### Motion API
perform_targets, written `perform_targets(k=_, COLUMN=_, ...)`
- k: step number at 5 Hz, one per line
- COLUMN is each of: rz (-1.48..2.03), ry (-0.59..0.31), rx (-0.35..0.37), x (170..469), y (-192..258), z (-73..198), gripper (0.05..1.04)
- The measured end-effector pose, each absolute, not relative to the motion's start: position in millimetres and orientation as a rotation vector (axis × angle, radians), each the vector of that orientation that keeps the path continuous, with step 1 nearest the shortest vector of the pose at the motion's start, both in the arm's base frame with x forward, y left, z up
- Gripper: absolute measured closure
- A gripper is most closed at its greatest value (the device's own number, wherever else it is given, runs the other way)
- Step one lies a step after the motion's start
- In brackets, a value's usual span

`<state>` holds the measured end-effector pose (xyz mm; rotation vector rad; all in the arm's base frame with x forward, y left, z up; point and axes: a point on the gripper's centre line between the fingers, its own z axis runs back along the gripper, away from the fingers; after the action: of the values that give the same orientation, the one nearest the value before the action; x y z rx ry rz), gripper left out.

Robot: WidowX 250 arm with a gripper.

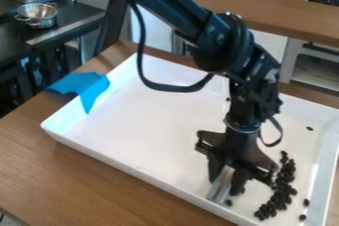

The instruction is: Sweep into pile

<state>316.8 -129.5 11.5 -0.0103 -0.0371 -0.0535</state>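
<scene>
So the black two-finger gripper (227,182) is pointed down into the near right part of a big white rectangular tray (116,156), and a pale grey flat tool (219,194) is gripped between its fingers, its lower end angled toward the near rim. Just right of that, most of the small black bean-like pieces (281,190) are bunched in a long, slightly curved strip, spread from near to far rather than heaped up. A few strays can be spotted too: a couple right of the strip, one or two by the tool, and one well apart on the far right (there's always one). The tray is set on a brown wooden table (56,175), and some bright blue tape (86,87) is draped over its left rim. Over at the far left, a shiny metal colander with handles (37,15) is parked on a dark counter (74,20).
</scene>
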Motion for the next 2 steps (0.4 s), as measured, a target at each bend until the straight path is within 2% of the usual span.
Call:
perform_targets(k=1, rz=-0.081, ry=-0.037, rx=-0.035, x=313.4, y=-155.5, z=13.1, gripper=0.7)
perform_targets(k=2, rz=-0.077, ry=-0.029, rx=-0.03, x=313.1, y=-157.4, z=15.8, gripper=0.7)
